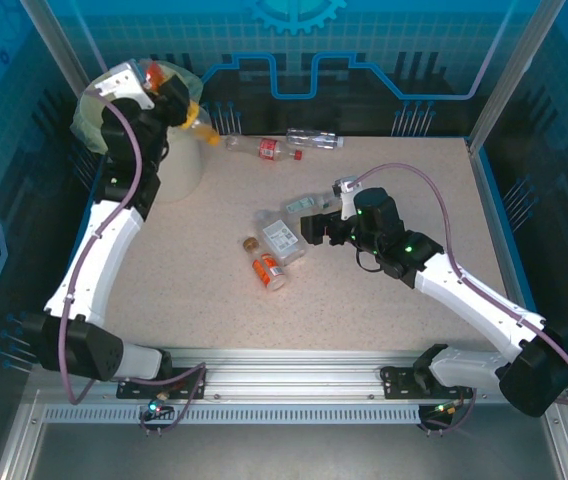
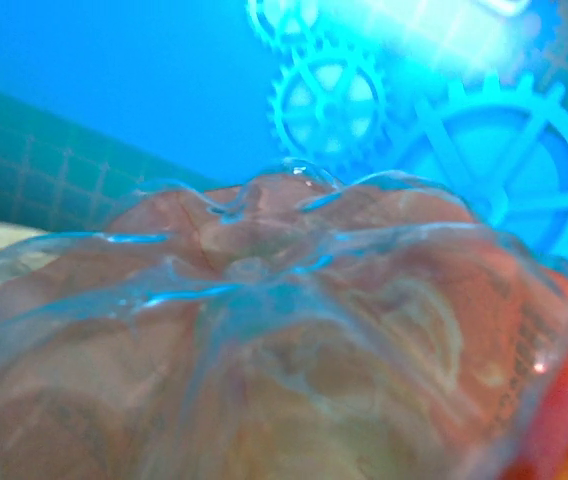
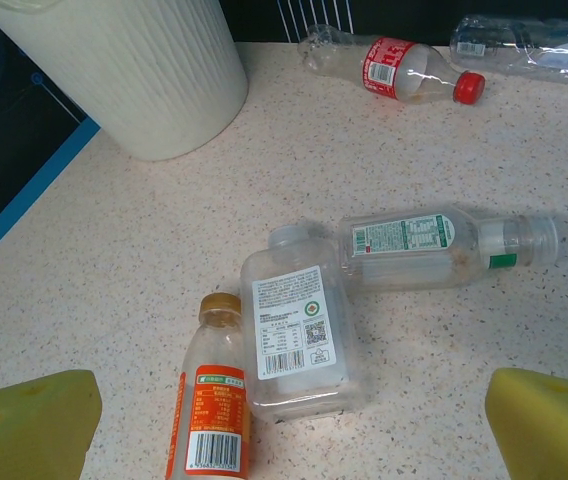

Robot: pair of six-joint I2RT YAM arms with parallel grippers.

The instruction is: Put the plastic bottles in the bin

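Note:
My left gripper [image 1: 177, 103] is raised at the far left over the bin [image 1: 180, 168] and is shut on an orange-tinted plastic bottle [image 1: 202, 130]. That bottle's moulded base [image 2: 284, 340] presses close to the left wrist camera. My right gripper [image 3: 289, 430] hangs open over the table's middle, yellow pads [image 3: 29, 425] wide apart. Below it lie an orange-labelled bottle [image 3: 212, 410], a square clear bottle with a white label [image 3: 299, 335] and a green-labelled bottle [image 3: 434, 245]. A red-labelled bottle [image 3: 394, 70] and a clear bottle [image 3: 524, 45] lie near the far edge.
The bin's clear bag [image 1: 90, 118] bulges over its rim at the far left corner. A speckled beige tabletop [image 1: 194, 290] spreads in front of the bottles. Blue enclosure walls [image 1: 384, 40] ring the table, with a metal rail [image 1: 294, 385] at the near edge.

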